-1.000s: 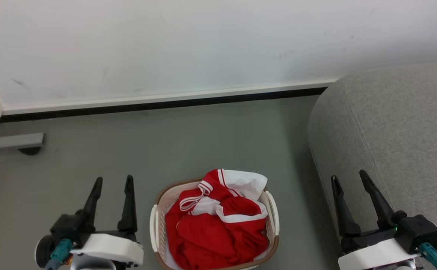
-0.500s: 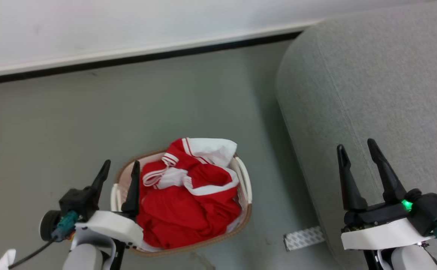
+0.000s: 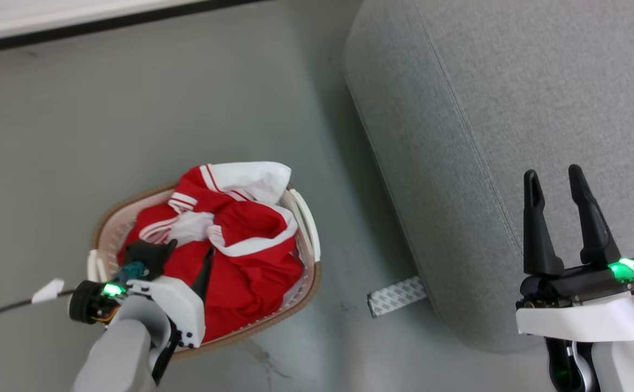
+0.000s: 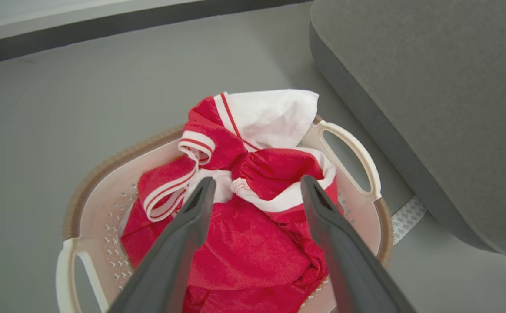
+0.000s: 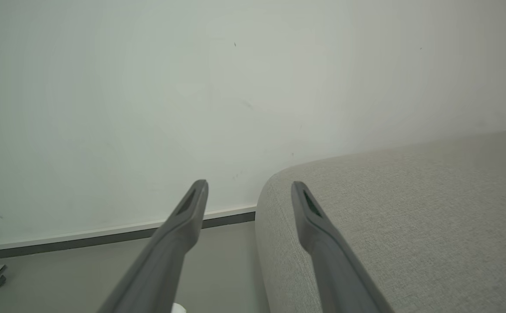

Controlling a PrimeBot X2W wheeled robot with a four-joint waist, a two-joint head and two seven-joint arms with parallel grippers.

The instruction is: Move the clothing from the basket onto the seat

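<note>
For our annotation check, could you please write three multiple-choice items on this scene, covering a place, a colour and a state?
1. Where is the clothing?
A on the seat
B in the basket
C on the floor

2. What colour are the basket's rim sections?
A blue
B black
C brown

3. How do the left gripper jaws stand?
A open
B shut on the clothing
C shut on a basket handle

Answers:
1. B, the red pile lies within the basket's walls.
2. C, a brown band runs along the rim.
3. A, the jaws stand apart over the clothing.
</note>
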